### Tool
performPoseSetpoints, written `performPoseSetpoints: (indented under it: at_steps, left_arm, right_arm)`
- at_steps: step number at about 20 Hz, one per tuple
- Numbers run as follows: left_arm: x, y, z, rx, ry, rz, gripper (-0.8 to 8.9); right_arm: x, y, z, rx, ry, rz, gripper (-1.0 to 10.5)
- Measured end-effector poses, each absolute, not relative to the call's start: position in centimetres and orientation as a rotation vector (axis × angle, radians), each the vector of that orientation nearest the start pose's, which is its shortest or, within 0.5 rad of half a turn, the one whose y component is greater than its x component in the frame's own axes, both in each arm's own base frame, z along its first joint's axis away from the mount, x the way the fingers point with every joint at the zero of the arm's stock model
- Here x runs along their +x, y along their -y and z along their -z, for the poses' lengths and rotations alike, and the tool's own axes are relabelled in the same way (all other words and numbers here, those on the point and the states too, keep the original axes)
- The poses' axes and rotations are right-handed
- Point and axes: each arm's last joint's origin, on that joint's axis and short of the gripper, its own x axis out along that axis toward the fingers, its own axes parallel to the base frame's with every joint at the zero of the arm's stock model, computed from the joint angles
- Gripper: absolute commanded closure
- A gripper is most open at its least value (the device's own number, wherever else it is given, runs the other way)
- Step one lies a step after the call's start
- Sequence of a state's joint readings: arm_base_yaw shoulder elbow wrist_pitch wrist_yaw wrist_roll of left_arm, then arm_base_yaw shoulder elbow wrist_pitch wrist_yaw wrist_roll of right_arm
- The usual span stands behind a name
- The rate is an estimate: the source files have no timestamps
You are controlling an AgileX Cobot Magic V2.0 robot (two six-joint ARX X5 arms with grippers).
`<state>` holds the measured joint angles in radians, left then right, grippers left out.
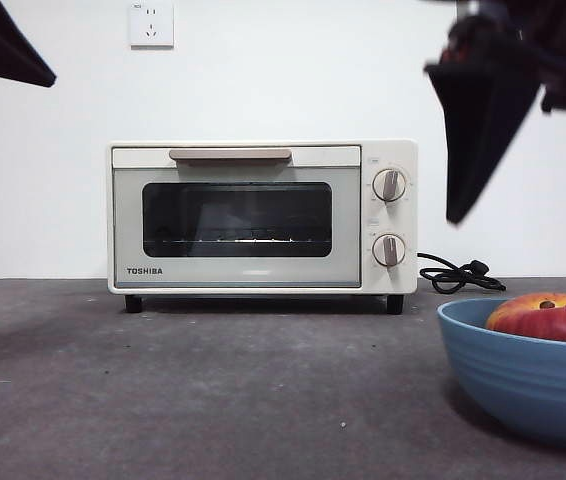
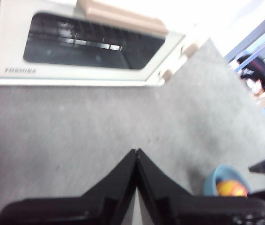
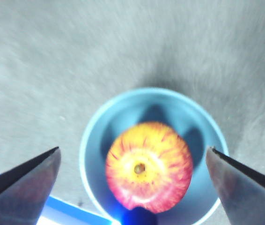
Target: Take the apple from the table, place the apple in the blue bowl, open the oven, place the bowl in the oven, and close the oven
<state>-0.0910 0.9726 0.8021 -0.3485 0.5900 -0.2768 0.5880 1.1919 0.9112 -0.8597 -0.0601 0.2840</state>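
The red and yellow apple (image 1: 548, 317) (image 3: 149, 166) lies inside the blue bowl (image 1: 518, 375) (image 3: 92, 140) at the front right of the table (image 1: 213, 390). My right gripper (image 1: 521, 238) (image 3: 133, 149) hangs open above the bowl, one jaw on each side, touching neither bowl nor apple. The cream Toshiba oven (image 1: 261, 215) (image 2: 76, 47) stands at the back with its door closed. My left gripper (image 2: 136, 151) is shut on nothing, above bare table in front of the oven. The left wrist view also catches the bowl (image 2: 214, 180) and apple (image 2: 231, 188).
A black power cord (image 1: 455, 275) lies on the table to the right of the oven. A wall socket (image 1: 151, 23) sits high on the white wall. The left arm shows only as a dark tip (image 1: 3, 45) at the top left corner.
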Motion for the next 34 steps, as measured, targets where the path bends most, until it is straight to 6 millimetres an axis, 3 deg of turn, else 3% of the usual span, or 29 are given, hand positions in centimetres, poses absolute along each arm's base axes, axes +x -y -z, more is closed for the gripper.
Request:
performPoseSetpoints:
  at_steps: [2, 6, 13, 21, 26, 34]
  left_arm:
    - [21.4, 3.7, -29.9, -0.414, -0.588, 0.622, 8.19]
    - [25.6, 4.7, -30.9, -0.423, -0.602, 0.651, 8.19]
    - [33.6, 7.4, -32.6, -0.410, -0.616, 0.703, 8.19]
    - [38.8, 9.2, -31.0, -0.403, -0.657, 0.687, 8.19]
    - [39.6, 9.4, -29.6, -0.388, -0.685, 0.608, 8.19]
    - [38.2, 11.7, -29.9, -0.250, -0.763, 0.624, 8.19]
  right_arm:
    - [17.4, -11.8, -26.2, -0.052, -1.171, -0.413, 4.3]
    - [15.9, -10.8, -27.7, -0.032, -1.108, -0.429, 9.7]
    - [13.4, -8.9, -29.9, 0.019, -0.990, -0.364, 9.6]
    - [11.7, -7.7, -30.6, 0.102, -0.978, -0.304, 9.5]
    - [10.5, -6.9, -31.2, 0.141, -0.955, -0.298, 9.5]
    - [10.0, -6.4, -31.3, 0.149, -0.935, -0.264, 9.5]
